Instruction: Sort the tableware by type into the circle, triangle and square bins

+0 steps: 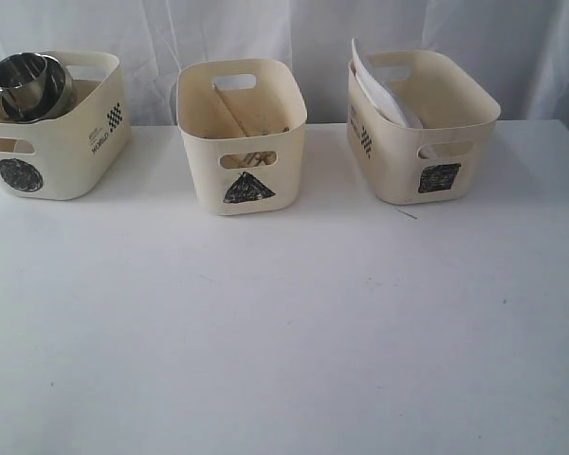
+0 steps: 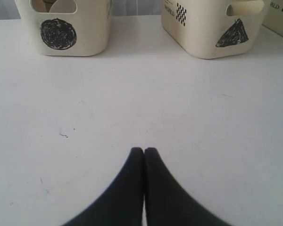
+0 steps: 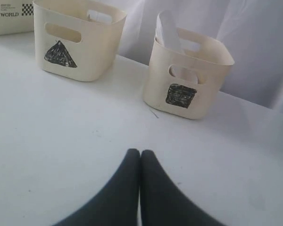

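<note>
Three cream tubs stand in a row at the back of the white table. The circle bin point(image 1: 52, 152) on the left holds a steel mug point(image 1: 21, 81) resting in steel bowls point(image 1: 52, 100). Wooden chopsticks point(image 1: 235, 116) lie in the triangle bin point(image 1: 244, 175) in the middle. A large white plate point(image 1: 375, 90) leans inside the square bin point(image 1: 427, 161) on the right. Neither arm shows in the exterior view. My left gripper point(image 2: 144, 150) is shut and empty over bare table, short of the circle bin point(image 2: 66, 33) and triangle bin point(image 2: 212, 33). My right gripper point(image 3: 140, 153) is shut and empty, short of the triangle bin point(image 3: 75, 47) and square bin point(image 3: 188, 80).
The table point(image 1: 284, 332) is white and runs wide in front of the bins. A white curtain point(image 1: 313, 38) hangs behind them. A thin short sliver point(image 1: 406, 213) lies on the table just in front of the square bin.
</note>
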